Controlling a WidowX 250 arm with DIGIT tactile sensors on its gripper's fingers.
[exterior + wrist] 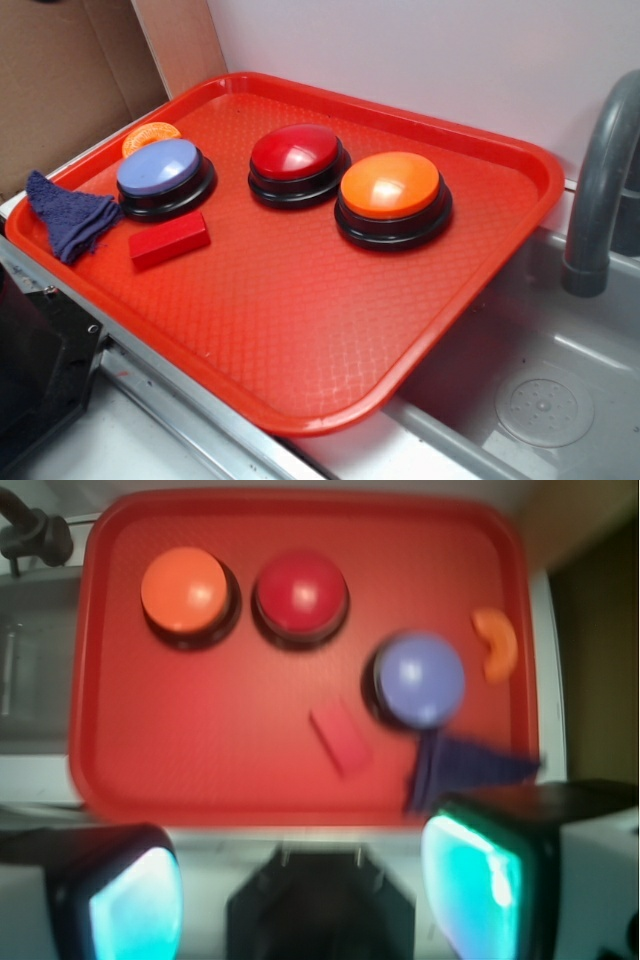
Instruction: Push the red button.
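The red button is a glossy dark red dome on a black base, at the back middle of the red tray. It also shows in the wrist view, near the top centre. My gripper shows only in the wrist view, high above the tray's near edge, far from the button. Its two cyan pads stand wide apart with nothing between them. The gripper is out of the exterior view.
An orange-topped button stands right of the red one, a blue-topped button left of it. A flat red block, a blue cloth and an orange piece lie nearby. A sink and faucet are right.
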